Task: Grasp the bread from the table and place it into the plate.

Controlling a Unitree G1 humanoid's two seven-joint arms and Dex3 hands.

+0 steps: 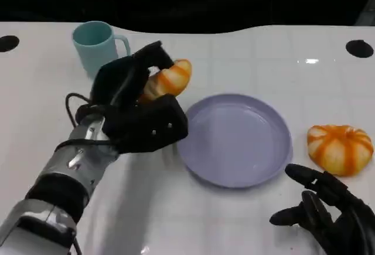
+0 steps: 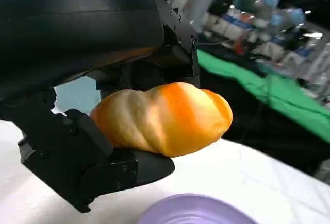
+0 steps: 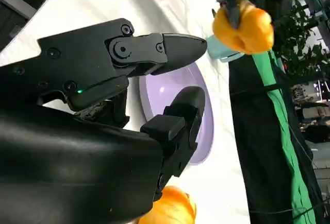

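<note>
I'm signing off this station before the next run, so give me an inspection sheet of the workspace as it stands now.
Surface: white table, two black round marks near its far edge.
Job's things: long bread held above the table by the left hand; purple plate bare.
Clutter: round bread right of the plate; teal mug behind the left hand.
Hands: right hand holds nothing, fingers apart.
Cables: black cable at the left wrist.
Surroundings: green cloth, blurred shelves.

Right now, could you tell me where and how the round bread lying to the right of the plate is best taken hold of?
Probably from above, fingers across the middle of the round bread: it lies as a low dome on the table, with bare surface all around. The right hand rests open just before it; the plate stands apart.
</note>
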